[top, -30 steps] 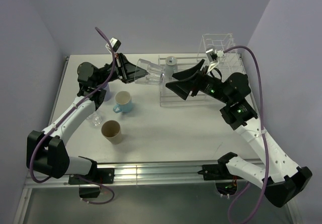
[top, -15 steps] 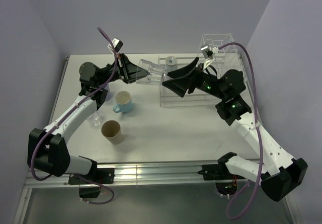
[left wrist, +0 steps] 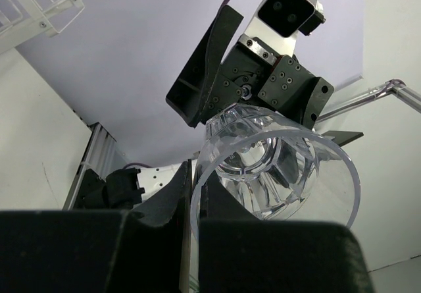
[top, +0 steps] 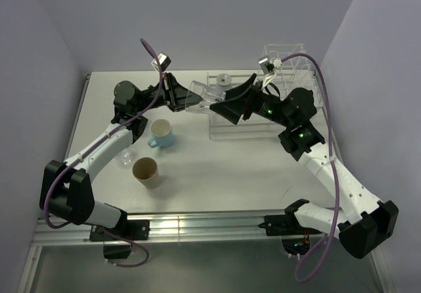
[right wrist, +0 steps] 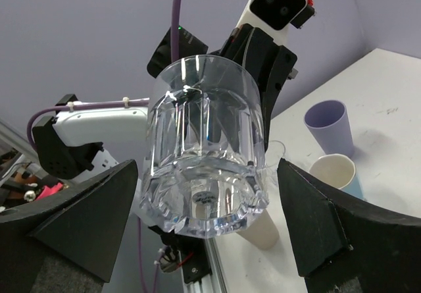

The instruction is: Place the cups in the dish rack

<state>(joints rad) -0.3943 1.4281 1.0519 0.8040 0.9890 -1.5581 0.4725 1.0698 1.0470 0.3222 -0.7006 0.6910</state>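
Now left pincer [top: 179, 94] clamps clear glass [top: 200, 94] rim; right pincer [top: 218, 104] wide, moved closer, straddling base.

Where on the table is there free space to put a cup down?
Bare table lies between the tan cup, the dish rack and the right arm. It is crowded on the left, around the blue mug and a small glass, and in the air around the held glass.

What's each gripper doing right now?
Left gripper: closed on the rim of the clear glass, which it holds off the table.
Right gripper: open, jaws either side of the glass's base, not gripping.
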